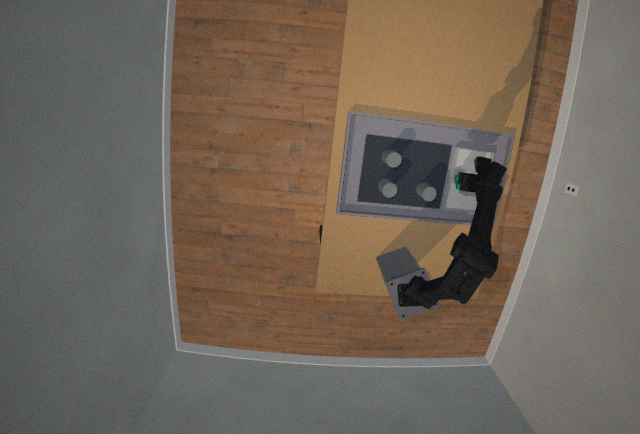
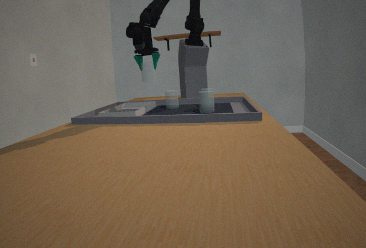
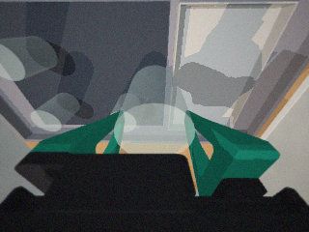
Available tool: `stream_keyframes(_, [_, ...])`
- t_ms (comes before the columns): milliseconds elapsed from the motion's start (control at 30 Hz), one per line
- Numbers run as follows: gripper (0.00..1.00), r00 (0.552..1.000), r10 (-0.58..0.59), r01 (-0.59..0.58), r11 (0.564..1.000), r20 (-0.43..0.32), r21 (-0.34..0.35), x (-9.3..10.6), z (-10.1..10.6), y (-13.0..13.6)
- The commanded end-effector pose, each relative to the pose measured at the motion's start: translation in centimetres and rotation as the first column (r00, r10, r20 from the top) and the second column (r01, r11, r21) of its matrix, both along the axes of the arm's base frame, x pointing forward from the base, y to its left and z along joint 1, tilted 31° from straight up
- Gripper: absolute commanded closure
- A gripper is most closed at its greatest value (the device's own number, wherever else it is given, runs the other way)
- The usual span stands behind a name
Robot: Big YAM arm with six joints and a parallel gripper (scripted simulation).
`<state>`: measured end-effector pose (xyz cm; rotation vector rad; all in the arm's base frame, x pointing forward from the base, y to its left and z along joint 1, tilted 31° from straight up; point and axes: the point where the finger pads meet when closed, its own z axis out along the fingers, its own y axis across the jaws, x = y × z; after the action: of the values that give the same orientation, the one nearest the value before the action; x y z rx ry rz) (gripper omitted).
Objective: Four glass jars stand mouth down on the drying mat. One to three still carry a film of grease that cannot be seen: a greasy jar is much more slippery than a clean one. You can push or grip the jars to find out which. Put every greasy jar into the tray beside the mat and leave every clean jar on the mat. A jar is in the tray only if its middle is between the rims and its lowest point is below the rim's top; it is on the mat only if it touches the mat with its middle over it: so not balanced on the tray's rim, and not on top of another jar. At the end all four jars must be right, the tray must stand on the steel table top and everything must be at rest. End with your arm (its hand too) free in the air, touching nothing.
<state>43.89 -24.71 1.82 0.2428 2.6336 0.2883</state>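
My gripper [image 1: 458, 180] [image 2: 146, 61] [image 3: 154, 115] is shut on a glass jar [image 2: 147, 74] [image 3: 150, 82] and holds it mouth down, high in the air. It hangs over the white tray [image 1: 466, 202] [image 2: 122, 111] [image 3: 227, 39], near the tray's side next to the dark drying mat [image 1: 408, 160] [image 2: 189, 109] [image 3: 121, 39]. Three jars stand on the mat in the top view: one [image 1: 391, 159] at the back, one [image 1: 387, 189] and one [image 1: 428, 191] at the front. In the side view one jar [image 2: 171, 99] stands apart and two overlap [image 2: 206, 101].
Mat and tray lie on a rimmed steel table top [image 1: 351, 160] [image 2: 165, 119], which stands on a large wooden table [image 1: 439, 47] [image 2: 177, 180]. The arm's grey pedestal [image 1: 398, 264] [image 2: 193, 71] stands just past the steel top. A wooden shelf [image 2: 186, 35] hangs behind it.
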Motion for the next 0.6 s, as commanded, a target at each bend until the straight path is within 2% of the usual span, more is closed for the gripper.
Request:
stream_keyframes(0, [1.0,1.0,-0.007,0.007,1.0,0.014,-0.017,-0.4,0.4,-2.7])
stream_keyframes(567, [1.0,1.0,-0.007,0.007,1.0,0.014,-0.017,-2.4,-1.4,-6.9])
